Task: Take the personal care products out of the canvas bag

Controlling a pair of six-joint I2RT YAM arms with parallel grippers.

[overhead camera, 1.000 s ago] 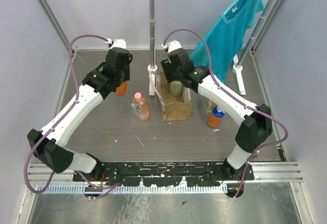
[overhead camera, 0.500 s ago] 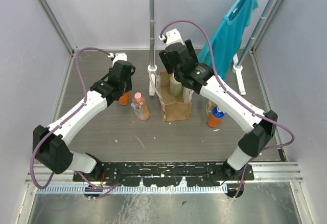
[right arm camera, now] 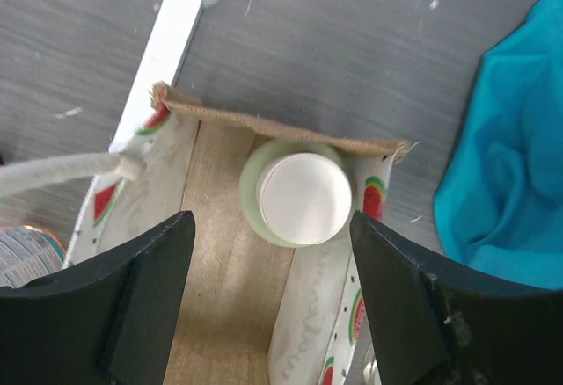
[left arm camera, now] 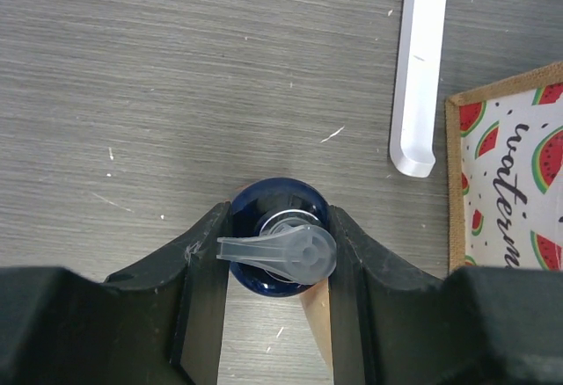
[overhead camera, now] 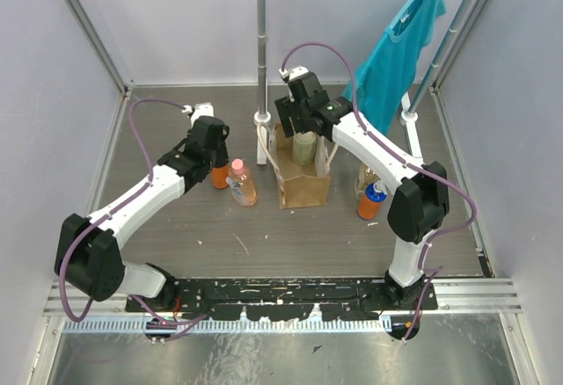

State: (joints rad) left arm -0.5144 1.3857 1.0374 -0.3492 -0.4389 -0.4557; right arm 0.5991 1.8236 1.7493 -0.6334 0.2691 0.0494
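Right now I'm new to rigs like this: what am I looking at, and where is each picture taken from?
You see two robot arms, left arm and right arm, bolted at the near edge of a table. The wide picture comes from a camera above and behind them; the other two come from a camera on each wrist. The left gripper is closed on an orange bottle with a dark blue pump cap. The right gripper hangs open over a canvas bag, where a pale green bottle stands. On the table stand a pink bottle and a second orange bottle; a teal shirt hangs at the back.
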